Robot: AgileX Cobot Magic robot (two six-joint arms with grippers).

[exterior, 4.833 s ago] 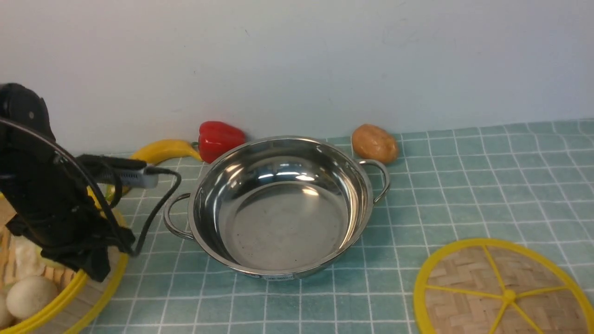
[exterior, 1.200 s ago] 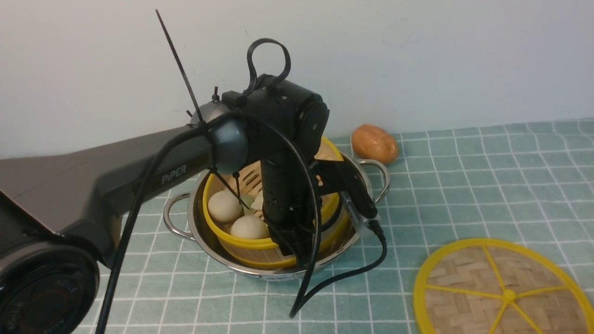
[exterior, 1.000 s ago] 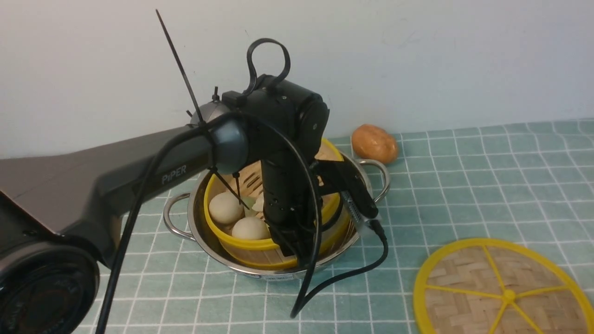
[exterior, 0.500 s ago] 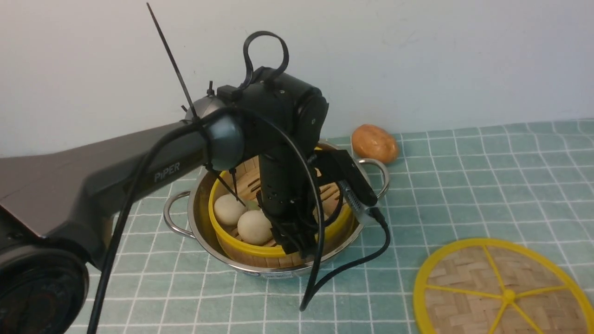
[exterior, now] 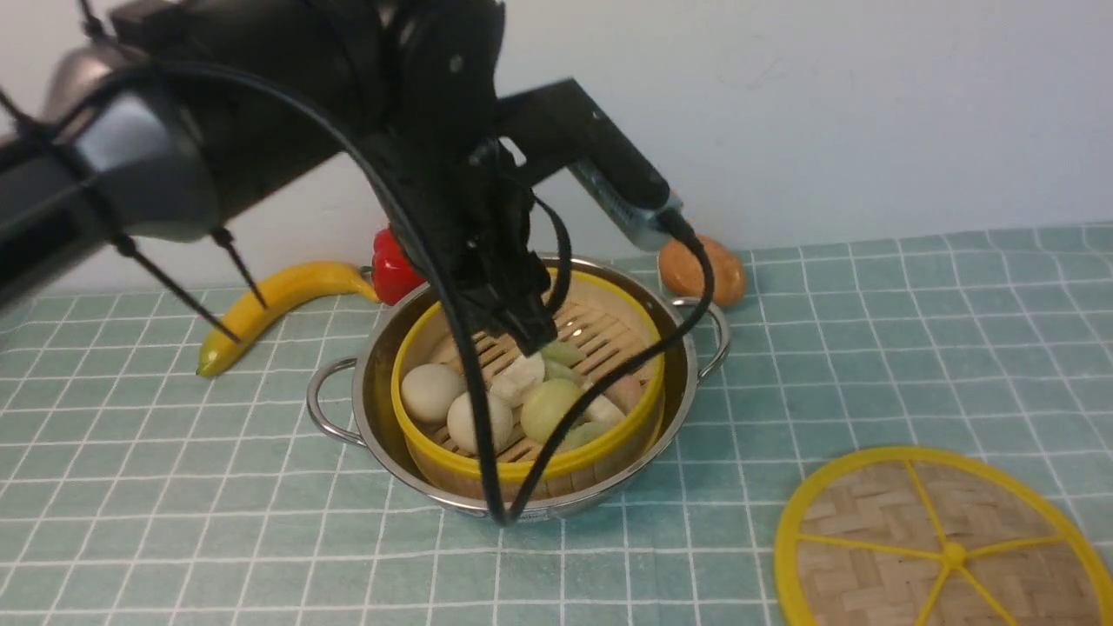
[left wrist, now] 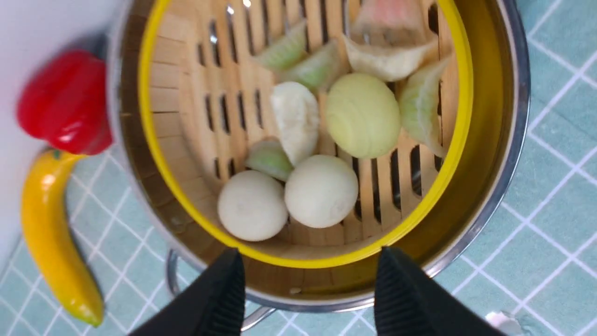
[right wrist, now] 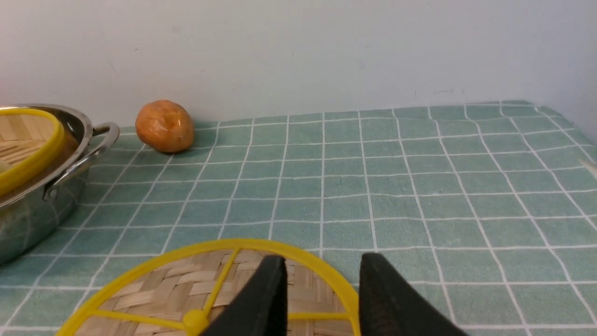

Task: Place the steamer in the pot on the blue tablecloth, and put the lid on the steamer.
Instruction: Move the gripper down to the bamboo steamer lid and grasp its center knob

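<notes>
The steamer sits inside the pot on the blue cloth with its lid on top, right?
No. The steamer sits inside the pot on the blue cloth, but its lid lies flat on the cloth beside the pot, as the front view shows.

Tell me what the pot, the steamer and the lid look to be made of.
Pot: polished metal, likely stainless steel, with mirror-like reflections on its wall.
Steamer: pale matte slats, probably bamboo; its glossy yellow rims look like plastic.
Lid: woven tan strips, likely bamboo, matte; its yellow rim, spokes and knob look like plastic.
</notes>
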